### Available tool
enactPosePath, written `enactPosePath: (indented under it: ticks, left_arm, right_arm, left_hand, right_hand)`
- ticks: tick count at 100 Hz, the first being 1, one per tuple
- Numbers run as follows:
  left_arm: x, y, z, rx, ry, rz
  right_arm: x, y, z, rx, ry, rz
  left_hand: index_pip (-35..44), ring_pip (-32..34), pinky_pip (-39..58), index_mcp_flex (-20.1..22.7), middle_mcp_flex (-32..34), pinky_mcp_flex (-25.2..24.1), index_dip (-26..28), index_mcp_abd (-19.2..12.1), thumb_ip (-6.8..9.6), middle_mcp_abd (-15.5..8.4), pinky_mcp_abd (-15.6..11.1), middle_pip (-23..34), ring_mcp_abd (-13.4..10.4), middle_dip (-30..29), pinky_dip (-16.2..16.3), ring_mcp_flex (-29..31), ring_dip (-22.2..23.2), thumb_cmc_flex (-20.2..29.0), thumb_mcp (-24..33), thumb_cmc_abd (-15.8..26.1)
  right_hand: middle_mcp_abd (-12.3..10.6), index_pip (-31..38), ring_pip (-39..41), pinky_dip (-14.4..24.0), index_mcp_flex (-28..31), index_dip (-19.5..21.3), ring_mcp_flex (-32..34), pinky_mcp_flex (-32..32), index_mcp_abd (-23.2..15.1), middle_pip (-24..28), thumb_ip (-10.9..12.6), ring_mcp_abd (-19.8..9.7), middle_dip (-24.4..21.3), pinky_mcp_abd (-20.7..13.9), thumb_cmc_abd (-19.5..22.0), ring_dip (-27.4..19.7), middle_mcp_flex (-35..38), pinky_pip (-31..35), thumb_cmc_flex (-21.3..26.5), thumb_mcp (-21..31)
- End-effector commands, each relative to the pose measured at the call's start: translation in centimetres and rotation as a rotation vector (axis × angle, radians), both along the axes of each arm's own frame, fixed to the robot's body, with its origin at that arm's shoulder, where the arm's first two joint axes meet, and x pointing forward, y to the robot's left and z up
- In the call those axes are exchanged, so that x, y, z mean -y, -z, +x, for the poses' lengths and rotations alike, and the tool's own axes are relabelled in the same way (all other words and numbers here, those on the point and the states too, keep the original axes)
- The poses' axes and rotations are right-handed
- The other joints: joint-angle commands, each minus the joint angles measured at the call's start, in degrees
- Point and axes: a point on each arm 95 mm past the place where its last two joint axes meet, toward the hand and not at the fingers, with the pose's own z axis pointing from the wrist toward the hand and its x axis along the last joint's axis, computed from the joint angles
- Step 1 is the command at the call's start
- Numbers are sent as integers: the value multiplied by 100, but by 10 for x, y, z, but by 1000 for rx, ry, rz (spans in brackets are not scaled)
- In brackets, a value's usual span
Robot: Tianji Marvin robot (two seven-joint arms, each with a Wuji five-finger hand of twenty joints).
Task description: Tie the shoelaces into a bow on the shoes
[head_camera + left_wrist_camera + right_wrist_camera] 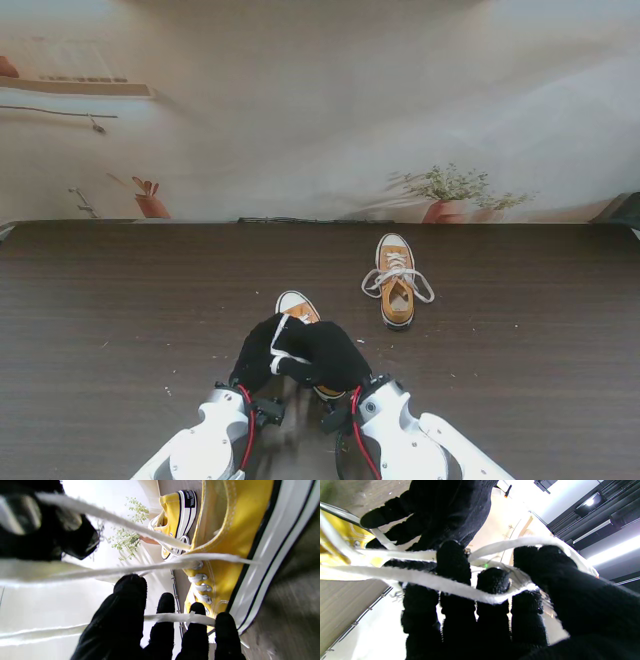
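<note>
Both my hands meet close in front of me, black-gloved.
My left hand (262,352) and right hand (330,358) touch, fingers (453,562) curled with white lace (425,580) threaded across them.

A yellow near shoe (297,305) has white laces (160,566) pulled taut; the far shoe (396,281) lies laced, loops splayed.

You can see a black heel label (189,499) on the far yellow shoe (175,517). Its white lettering is too blurred to read. Nothing else carries text.
</note>
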Motion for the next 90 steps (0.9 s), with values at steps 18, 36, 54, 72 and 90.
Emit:
enactPosePath:
  ticks: [18, 36, 54, 72, 90]
  left_arm:
    - [-10, -2, -6, 11, 3, -11]
    - [-18, -4, -9, 20, -36, -22]
    - [-31, -5, -13, 41, -72, -13]
    - [-40, -8, -16, 75, -79, 18]
    - [-42, -7, -16, 117, -32, 95]
  right_arm:
    - [-3, 0, -3, -9, -19, 4]
    - [-4, 0, -4, -10, -21, 7]
    - [-6, 1, -5, -17, -29, 10]
    - [-7, 1, -5, -28, -31, 19]
    - [-7, -1, -4, -26, -28, 21]
  left_hand:
    - [234, -85, -83, -260, -235, -93, 316, 150, 102, -29, -28, 146, -124, 248, 11, -239, 18, 270, -371, 329]
    - [242, -84, -89, -300, -235, -90, 367, 111, 114, -26, -21, 180, -111, 294, 42, -236, 33, 311, -424, 360]
    - [235, -94, -103, -319, -240, -102, 393, 53, 122, -32, -25, 173, -108, 308, 64, -247, 36, 336, -465, 379]
    - [172, -138, -173, -259, -270, -137, 376, -47, 175, -43, -39, 24, -102, 237, 83, -276, 28, 318, -502, 309]
    - [-2158, -294, -422, 35, -448, -207, -1200, -823, 162, -176, -164, -517, -200, -227, 165, -392, 0, 235, 221, -180]
  right_hand:
    - [-35, 76, 22, -22, 74, -50, 82, -1, -395, -7, -56, 12, 9, 79, -8, -54, 51, 34, 242, 35]
    - [-33, 74, 18, -24, 67, -52, 82, -2, -381, -13, -55, 10, 7, 79, -11, -55, 44, 32, 246, 33]
    - [-19, -4, -23, -36, -20, -113, 9, -84, -379, -57, -66, 24, -6, 56, 37, -65, -34, -11, 176, 6]
    - [34, -129, -79, -40, -143, -297, -72, -172, -373, -175, -63, 61, -55, 61, 98, -71, -130, -56, 175, -18]
    - [42, -105, -102, -36, -163, -355, -74, -177, -379, -214, -57, 74, -86, 62, 129, -72, -133, -65, 219, -45]
